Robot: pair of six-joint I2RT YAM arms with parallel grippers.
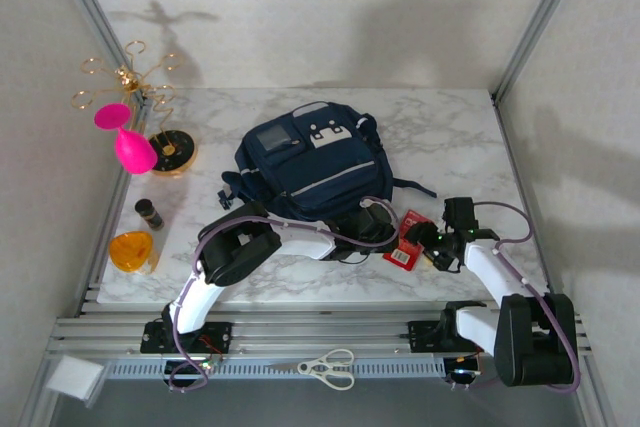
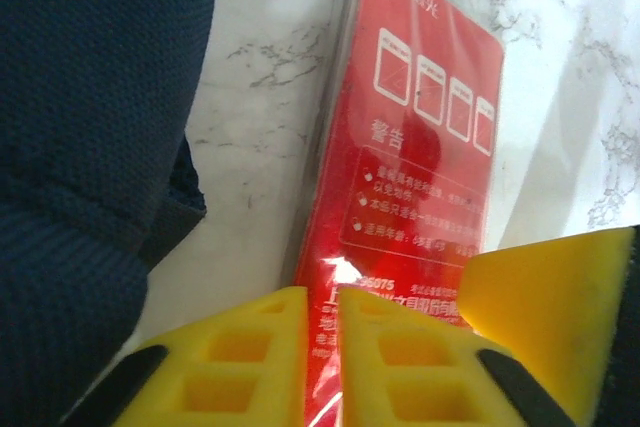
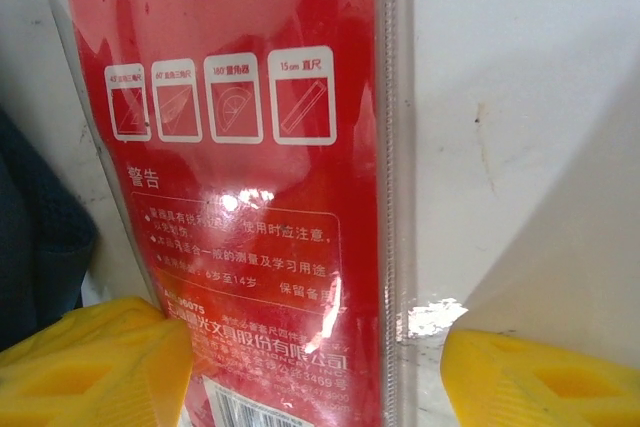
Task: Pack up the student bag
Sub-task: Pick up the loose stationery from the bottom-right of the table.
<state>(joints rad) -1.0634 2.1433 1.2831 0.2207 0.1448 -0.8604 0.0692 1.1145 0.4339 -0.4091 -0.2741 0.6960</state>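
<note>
Lying flat in the middle of the marble counter (image 1: 440, 137), the student bag (image 1: 305, 162) has its front pocket facing up and its dark straps trailing toward the arms. Just beside its near right corner rests a red stationery packet (image 1: 408, 237) in a clear sleeve, printed with white pictures of rulers and set squares.

The left pincer (image 1: 380, 222) reaches across from the left and sits between the bag and the packet. In the left wrist view its yellow fingers (image 2: 250, 357) are clenched almost together (image 2: 322, 357) over the near end of the packet (image 2: 420, 147), with a red strip showing in the slit between them. I cannot tell whether the sleeve is actually pinched. The navy fabric of the bag (image 2: 90, 147) lies close on the left.

The right pincer (image 1: 434, 245) comes at the packet from the right. In the right wrist view it is released (image 3: 315, 377), with its fingers spread to either side of the packet (image 3: 250, 147): one against the sleeve's left edge, the other just off its right edge.

Well apart at the counter's left side stand a pink goblet (image 1: 128, 142), a gold wire rack (image 1: 130, 82), a small dark bottle (image 1: 150, 214) and an orange cup (image 1: 132, 250). White scissors (image 1: 328, 367) lie on the front rail.
</note>
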